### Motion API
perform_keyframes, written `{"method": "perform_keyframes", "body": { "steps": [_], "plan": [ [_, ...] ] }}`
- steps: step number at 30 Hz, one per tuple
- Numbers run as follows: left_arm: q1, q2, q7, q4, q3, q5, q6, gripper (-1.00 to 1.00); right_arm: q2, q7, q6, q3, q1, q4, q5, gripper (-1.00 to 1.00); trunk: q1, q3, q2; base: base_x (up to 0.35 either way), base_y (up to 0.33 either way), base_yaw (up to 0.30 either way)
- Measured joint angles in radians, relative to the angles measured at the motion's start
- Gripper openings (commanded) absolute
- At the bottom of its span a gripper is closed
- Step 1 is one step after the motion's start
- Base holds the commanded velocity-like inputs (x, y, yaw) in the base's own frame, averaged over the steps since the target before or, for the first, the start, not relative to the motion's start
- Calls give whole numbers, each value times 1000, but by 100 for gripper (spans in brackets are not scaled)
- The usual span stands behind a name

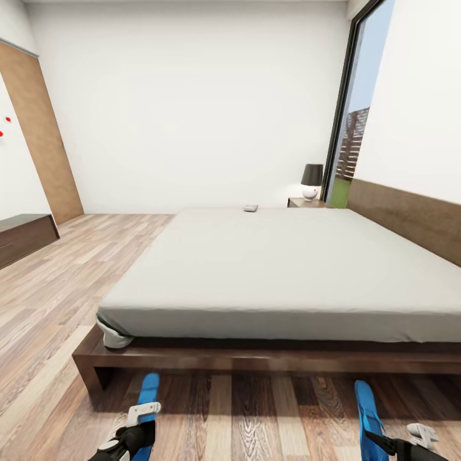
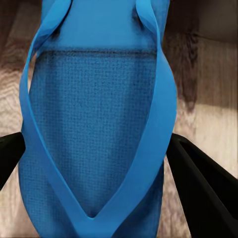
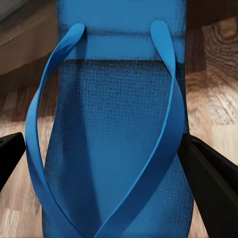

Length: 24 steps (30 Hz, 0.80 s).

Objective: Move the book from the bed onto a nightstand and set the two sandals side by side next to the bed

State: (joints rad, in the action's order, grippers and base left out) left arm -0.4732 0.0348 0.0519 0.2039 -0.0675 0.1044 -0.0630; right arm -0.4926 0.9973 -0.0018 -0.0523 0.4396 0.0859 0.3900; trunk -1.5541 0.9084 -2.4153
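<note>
Two bright blue flip-flop sandals sit low over the wood floor (image 1: 218,416), just in front of the bed (image 1: 282,269), at its long side. The left sandal (image 1: 148,392) is near the bed's left corner; the right sandal (image 1: 366,410) is well apart from it, toward the bed's right side. Judging by this, they aren't yet side by side, so that part of the task looks unfinished.

Left end effector (image 1: 131,432): in the left wrist view, the left sandal (image 2: 96,124) lies between two dark fingers (image 2: 203,193), one at each edge of the sole. Fingers are spread as wide as the sole and look clamped on it, tho contact can't be confirmed.

Right end effector (image 1: 410,442): same picture in the right wrist view; the right sandal (image 3: 114,129) sits between its fingers (image 3: 210,183), straps facing the camera, apparently gripped.

The book (image 1: 250,208) is a small light grey thing on the mattress at the bed's far edge, well away from both end effectors. It isn't moved yet. Beyond the bed's far right corner stands a nightstand (image 1: 306,202) w/ a dark-shaded lamp (image 1: 312,180) on top, beside a tall window (image 1: 358,109). So the book step seems wholly left to do.
</note>
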Motion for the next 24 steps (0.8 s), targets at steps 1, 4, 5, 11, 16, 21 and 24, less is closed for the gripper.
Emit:
{"method": "perform_keyframes", "body": {
  "steps": [1, 4, 5, 11, 16, 21, 24],
  "plan": [
    [0, 0, -22, 0, -3, -2, 1, -100, 0, 2, 0, 0, 0, 0, 2, -100, -4, 3, -7, 0, 0, 0],
    [0, 1, -63, 0, -5, -1, 2, -100, -1, 4, 0, 1, 0, 0, 5, -100, -15, 13, -28, 0, 0, 0],
    [0, 2, -69, 0, -5, -1, 6, -100, -1, 4, 0, 1, 0, 0, 5, -100, -19, 16, -35, 0, 0, 0],
    [0, 21, -77, 1, -4, -1, 94, -100, -1, 5, 0, 1, 0, 0, 6, -100, -42, 34, -77, 0, 0, 0],
    [-1, 27, -75, 1, -3, -1, 113, -100, 0, 5, 0, 2, 0, 0, 1, -100, -48, 53, -85, 0, 0, 0],
    [-2, 28, -74, 35, -3, -1, 118, -100, 1, 6, 1, 2, 0, 1, -2, -100, -50, 72, -86, 0, 0, 0],
    [-4, 29, -75, 116, -4, -1, 143, -100, 1, 6, 36, 1, 0, 3, 0, -100, -52, 84, -87, 0, 0, 0]
  ]
}}
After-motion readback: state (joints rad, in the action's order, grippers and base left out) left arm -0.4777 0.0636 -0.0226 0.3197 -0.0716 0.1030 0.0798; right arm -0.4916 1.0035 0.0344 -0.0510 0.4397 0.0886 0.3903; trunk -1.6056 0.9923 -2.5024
